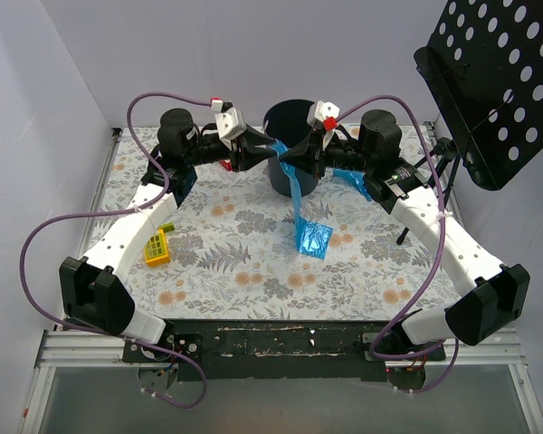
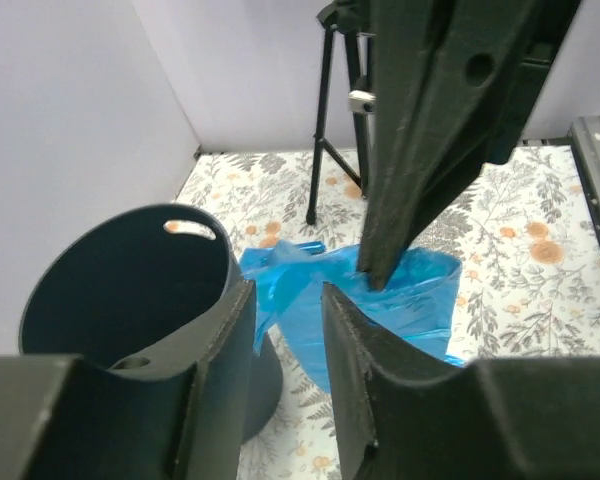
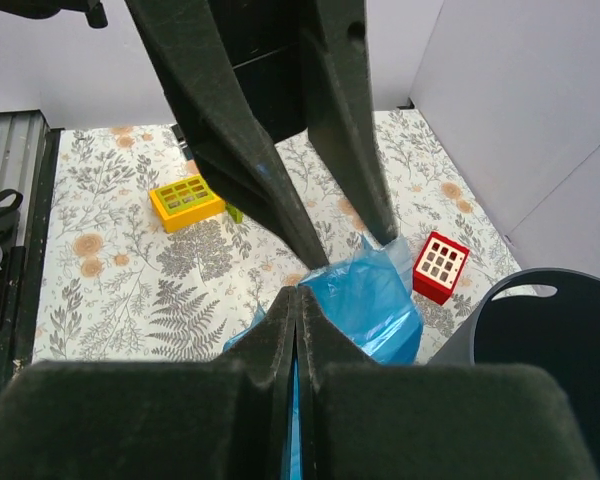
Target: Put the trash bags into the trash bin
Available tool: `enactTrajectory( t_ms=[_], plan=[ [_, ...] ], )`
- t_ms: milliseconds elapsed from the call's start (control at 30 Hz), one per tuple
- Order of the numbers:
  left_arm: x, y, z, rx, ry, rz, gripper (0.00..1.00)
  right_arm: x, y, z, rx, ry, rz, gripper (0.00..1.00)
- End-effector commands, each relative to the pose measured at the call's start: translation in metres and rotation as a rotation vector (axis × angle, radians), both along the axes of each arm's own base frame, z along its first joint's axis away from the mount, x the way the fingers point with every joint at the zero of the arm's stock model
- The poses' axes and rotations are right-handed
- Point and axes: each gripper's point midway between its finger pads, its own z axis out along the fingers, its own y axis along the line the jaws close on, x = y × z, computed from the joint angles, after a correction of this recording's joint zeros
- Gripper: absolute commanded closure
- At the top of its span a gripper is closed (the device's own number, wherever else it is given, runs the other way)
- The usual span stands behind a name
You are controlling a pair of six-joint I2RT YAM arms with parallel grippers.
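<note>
The dark trash bin (image 1: 294,117) stands at the back middle of the table. My right gripper (image 1: 285,161) is shut on a bright-blue trash bag (image 1: 313,237), which hangs as a strip from beside the bin's near rim down to the table. In the right wrist view the right gripper (image 3: 298,292) pinches the film (image 3: 380,300). My left gripper (image 1: 261,149) is open, with its fingers on either side of the bag's top (image 2: 400,290) next to the bin (image 2: 120,290). A second blue bag (image 1: 351,179) lies partly hidden under the right arm.
A yellow block (image 1: 157,247) lies at the left by the left arm. A red-and-white tile (image 3: 440,267) sits near the bin. The black perforated music stand (image 1: 502,81) rises at the back right, with its tripod (image 2: 330,130) on the table edge. White walls close off the back and left.
</note>
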Motion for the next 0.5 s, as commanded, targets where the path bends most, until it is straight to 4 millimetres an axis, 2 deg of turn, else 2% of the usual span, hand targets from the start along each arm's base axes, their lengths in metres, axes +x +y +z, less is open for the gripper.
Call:
enactTrajectory(
  t_ms=[0, 33, 100, 200, 233, 367, 467],
  plan=[
    [-0.017, -0.019, 0.004, 0.017, -0.053, -0.089, 0.76, -0.002, -0.001, 0.026, 0.043, -0.054, -0.001, 0.99],
    [-0.021, -0.022, 0.001, 0.022, -0.045, -0.1, 0.88, 0.0, -0.002, 0.025, 0.041, -0.056, -0.01, 0.99],
    [-0.026, -0.024, -0.006, 0.039, -0.018, -0.101, 1.0, 0.002, -0.003, 0.026, 0.041, -0.061, -0.031, 0.99],
    [-0.032, -0.018, -0.01, 0.044, 0.008, -0.061, 1.0, 0.009, -0.008, 0.027, 0.039, -0.071, -0.083, 0.99],
    [-0.034, -0.015, -0.017, 0.058, 0.038, -0.042, 1.0, 0.013, -0.01, 0.027, 0.038, -0.069, -0.108, 0.99],
    [-0.051, -0.001, -0.028, 0.103, 0.054, -0.014, 1.0, 0.034, -0.027, 0.026, 0.047, -0.062, -0.25, 0.99],
    [-0.058, 0.005, -0.035, 0.107, 0.085, 0.012, 1.0, 0.044, -0.034, 0.022, 0.05, -0.039, -0.279, 0.99]
  ],
)
